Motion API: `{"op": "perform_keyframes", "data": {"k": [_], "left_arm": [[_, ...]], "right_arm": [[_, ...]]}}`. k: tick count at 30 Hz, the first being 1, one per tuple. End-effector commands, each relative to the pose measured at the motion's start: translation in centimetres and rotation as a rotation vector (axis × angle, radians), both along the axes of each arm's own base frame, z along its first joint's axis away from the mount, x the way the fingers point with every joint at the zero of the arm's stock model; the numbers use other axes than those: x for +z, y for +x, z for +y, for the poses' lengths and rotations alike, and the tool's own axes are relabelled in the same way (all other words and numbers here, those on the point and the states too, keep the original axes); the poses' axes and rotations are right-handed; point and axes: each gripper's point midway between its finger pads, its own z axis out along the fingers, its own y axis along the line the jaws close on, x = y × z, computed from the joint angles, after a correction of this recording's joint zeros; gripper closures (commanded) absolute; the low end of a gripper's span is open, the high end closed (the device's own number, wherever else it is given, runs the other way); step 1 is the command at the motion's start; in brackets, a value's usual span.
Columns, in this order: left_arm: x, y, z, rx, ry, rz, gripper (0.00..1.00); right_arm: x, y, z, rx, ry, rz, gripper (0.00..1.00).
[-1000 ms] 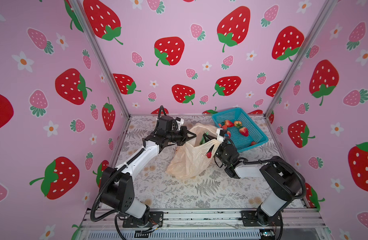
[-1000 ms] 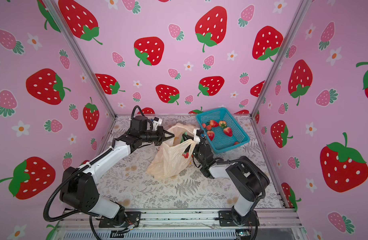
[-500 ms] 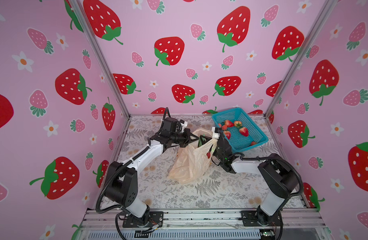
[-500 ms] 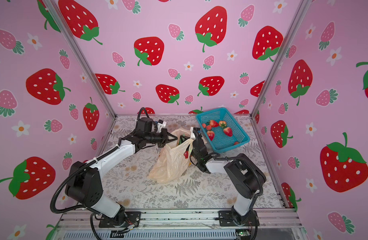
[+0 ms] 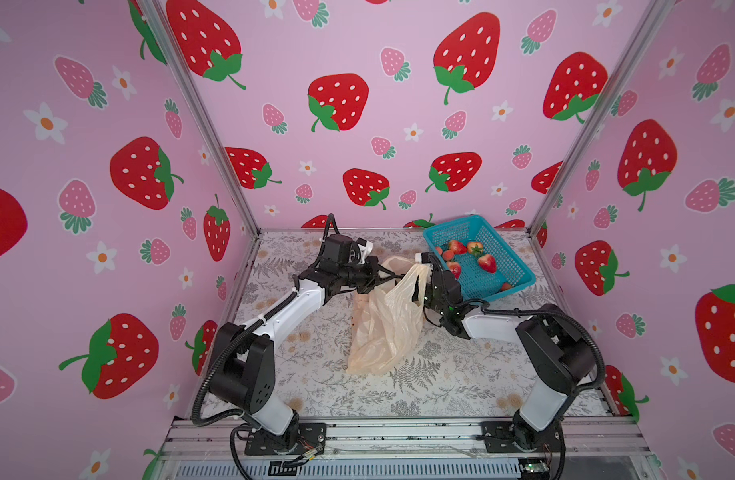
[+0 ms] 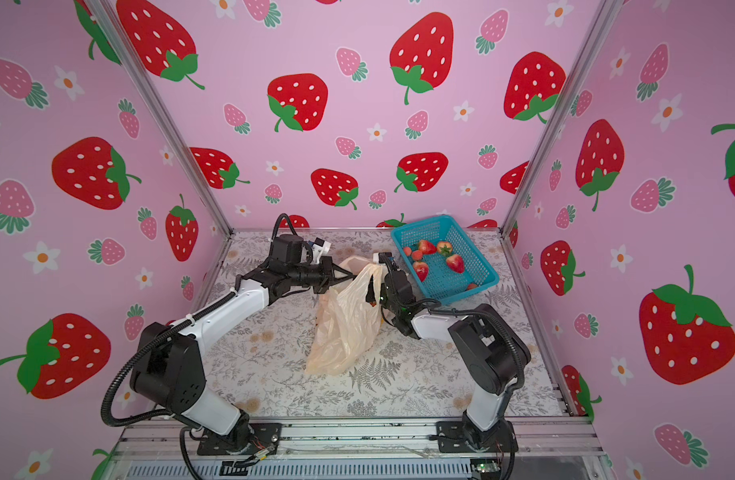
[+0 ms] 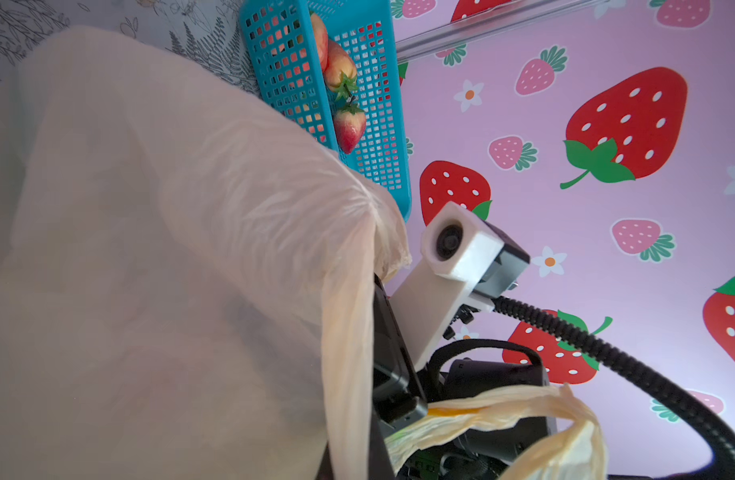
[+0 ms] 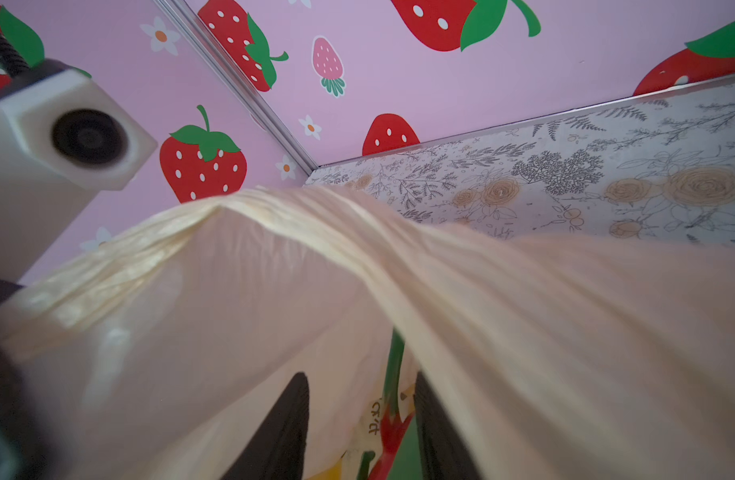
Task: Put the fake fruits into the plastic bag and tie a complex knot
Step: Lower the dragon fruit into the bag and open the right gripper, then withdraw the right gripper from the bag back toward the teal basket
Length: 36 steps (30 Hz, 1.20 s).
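Top view, left arm outstretched, end effector [image 5: 390,275] pinching plastic bag [image 5: 386,328]

**What you cannot make out around the plastic bag [image 5: 384,328]**

In both top views the bag's raised handle covers the tips of your right end effector [image 5: 418,291], and a small red speck [image 6: 372,304] beside it is too small to name. The right wrist view gives you only its fingers [image 8: 284,424], cut off at the picture's edge, with a blurred red-and-green shape [image 8: 392,428] between them, fruit or print, you can't tell. Bag film fills most of the left wrist view and hides the left end effector [image 5: 388,275] there; the basket [image 7: 374,137] runs off the edge, its fake fruits [image 7: 349,126] partly behind mesh.
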Motion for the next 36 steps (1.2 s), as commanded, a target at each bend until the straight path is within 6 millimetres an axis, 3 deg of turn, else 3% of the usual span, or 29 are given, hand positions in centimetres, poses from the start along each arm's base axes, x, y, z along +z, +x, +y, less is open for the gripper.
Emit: {"op": "perform_keyframes", "data": {"k": [1, 5, 12, 21, 30, 36], "left_arm": [[0.0, 0.5, 0.4, -0.001, 0.009, -0.024, 1.00], [-0.5, 0.6, 0.9, 0.007, 0.035, -0.035, 1.00], [-0.6, 0.7, 1.1, -0.004, 0.039, -0.042, 1.00], [-0.9, 0.7, 1.3, -0.005, 0.052, -0.040, 1.00], [-0.9, 0.6, 1.3, -0.008, 0.052, -0.037, 1.00], [-0.8, 0.6, 1.3, -0.009, 0.048, -0.034, 1.00]], "right_arm": [[3.4, -0.9, -0.6, 0.056, -0.074, -0.102, 0.50], [3.7, -1.2, -2.9, 0.017, -0.199, -0.144, 0.49], [1.6, -0.6, -8.5, -0.163, -0.447, -0.117, 0.44], [-1.5, -0.9, -11.5, -0.265, -0.377, 0.048, 0.42], [-6.5, 0.3, -11.7, -0.236, -0.282, 0.283, 0.41], [-8.0, 0.0, -10.6, -0.180, -0.229, 0.340, 0.46]]}}
